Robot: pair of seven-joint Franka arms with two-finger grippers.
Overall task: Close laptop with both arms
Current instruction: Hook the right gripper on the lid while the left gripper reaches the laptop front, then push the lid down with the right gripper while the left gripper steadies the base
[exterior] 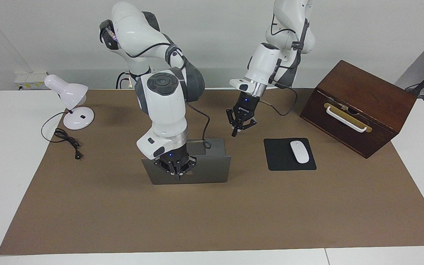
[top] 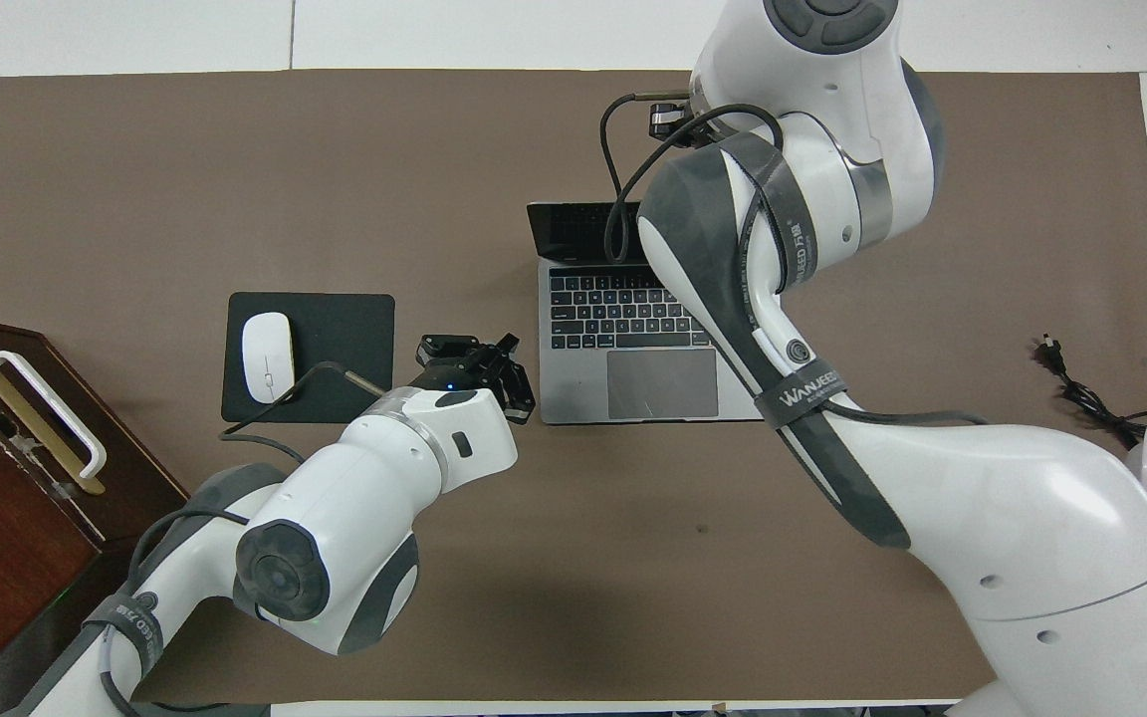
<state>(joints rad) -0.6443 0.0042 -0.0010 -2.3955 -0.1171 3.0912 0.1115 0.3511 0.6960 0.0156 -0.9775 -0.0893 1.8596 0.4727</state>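
Note:
The silver-grey laptop (exterior: 212,171) stands open in the middle of the brown mat, its lid raised; the overhead view shows its keyboard and palm rest (top: 578,378). My right arm reaches over the laptop, and my right gripper (exterior: 177,173) hangs shut, fingertips down, close against the lid's outer face just below its top edge. It is mostly hidden under the arm in the overhead view. My left gripper (exterior: 236,130) is shut and empty, raised above the mat beside the laptop toward the left arm's end; the overhead view (top: 494,370) shows it by the laptop's corner nearest the robots.
A black mouse pad (exterior: 282,162) with a white mouse (exterior: 299,151) lies beside the laptop toward the left arm's end. A brown wooden box (exterior: 359,106) with a white handle stands past it. A white desk lamp (exterior: 70,99) and its cord (exterior: 66,141) sit at the right arm's end.

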